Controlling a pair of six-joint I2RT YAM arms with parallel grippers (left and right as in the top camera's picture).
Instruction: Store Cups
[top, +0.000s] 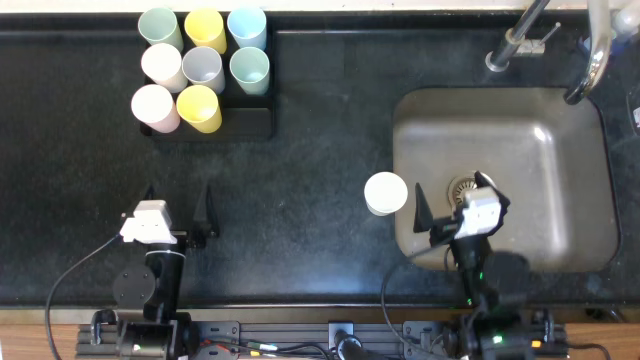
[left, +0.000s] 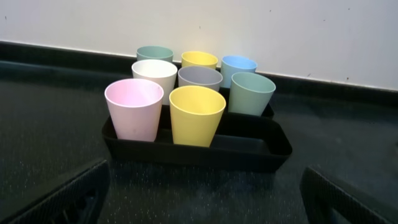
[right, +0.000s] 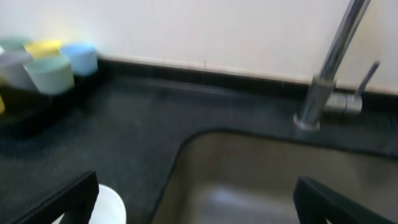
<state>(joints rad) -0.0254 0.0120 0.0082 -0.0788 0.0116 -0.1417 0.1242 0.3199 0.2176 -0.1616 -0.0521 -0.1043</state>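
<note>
Your right claw (top: 452, 197) stands wide open and empty over the left rim of the sink (top: 560, 150). The white cup (top: 386, 193) sits on the tabletop (top: 320, 150) just beside it. Your left claw (top: 180, 202) is also wide and empty, facing the black tray (top: 255, 120) of eight cups (top: 203, 68), well apart.

Eight cups (top: 203, 68) in a tray (top: 252, 116) at the counter's (top: 300, 220) far left, my left gripper (top: 180, 195) before it, sink (top: 540, 150) at right, faucet (top: 520, 35) behind it, lone cup (top: 386, 193) on the counter just beside the sink's left rim, my right gripper (top: 450, 192) just right of that cup
</note>
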